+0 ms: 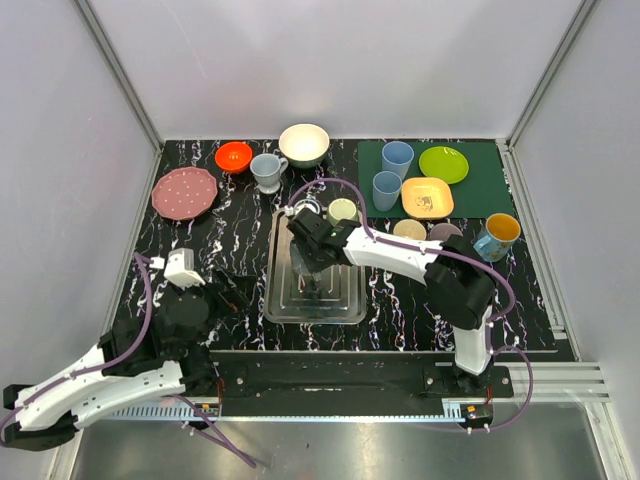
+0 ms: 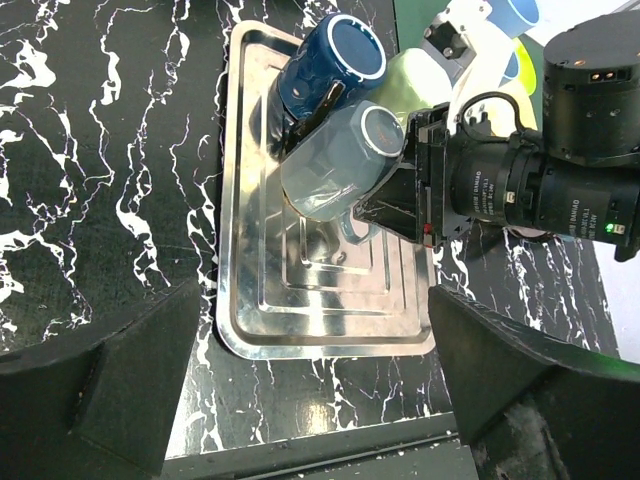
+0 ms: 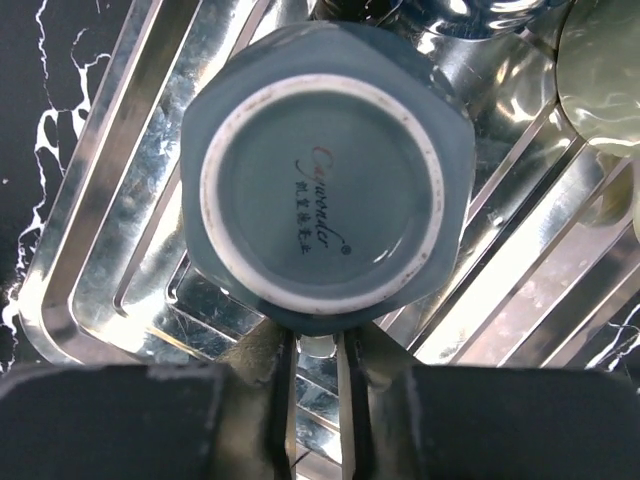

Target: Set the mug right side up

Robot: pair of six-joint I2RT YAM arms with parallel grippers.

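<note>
A grey-blue mug (image 2: 335, 165) hangs tilted over the metal tray (image 2: 260, 335), base up and handle down. In the right wrist view its base (image 3: 325, 200) with a white foot ring faces the camera. My right gripper (image 3: 320, 350) is shut on the mug's handle, with the fingers (image 3: 282, 370) pinched close either side of it. In the top view the right gripper (image 1: 308, 258) sits over the tray's middle. My left gripper (image 2: 315, 340) is open and empty, raised above the table; in the top view the left gripper (image 1: 235, 288) is left of the tray.
A dark blue mug (image 2: 325, 70) lies base up at the tray's far end beside a pale green cup (image 1: 343, 211). Behind stand a pink plate (image 1: 184, 192), orange bowl (image 1: 234, 156), grey mug (image 1: 267, 171), white bowl (image 1: 304, 144) and a green mat (image 1: 480, 190) with cups and plates.
</note>
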